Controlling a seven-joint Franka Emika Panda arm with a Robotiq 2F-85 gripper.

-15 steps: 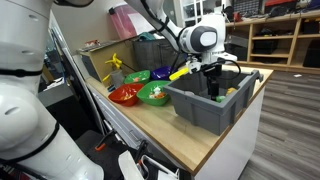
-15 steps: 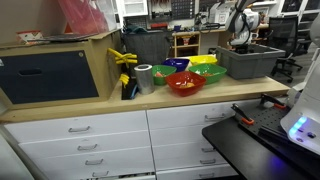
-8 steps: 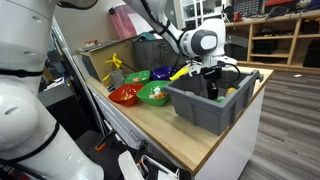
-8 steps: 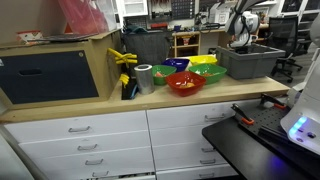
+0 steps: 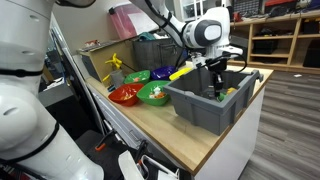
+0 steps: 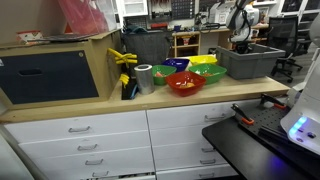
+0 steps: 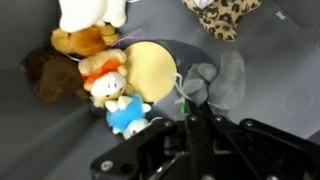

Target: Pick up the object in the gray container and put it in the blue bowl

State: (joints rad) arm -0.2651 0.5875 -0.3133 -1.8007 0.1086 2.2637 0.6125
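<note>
Down inside the gray container (image 5: 200, 108), a gray plush toy (image 7: 214, 84) is seen pinched between the fingers (image 7: 198, 130); the blue bowl (image 5: 161, 73) is found sideways beyond its wall.

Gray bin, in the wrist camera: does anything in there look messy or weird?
Nothing looks broken or spilled. The gray container just holds a jumble of soft toys lying every which way: a brown plush, a little doll, a gray plush and a leopard-print one.
</note>
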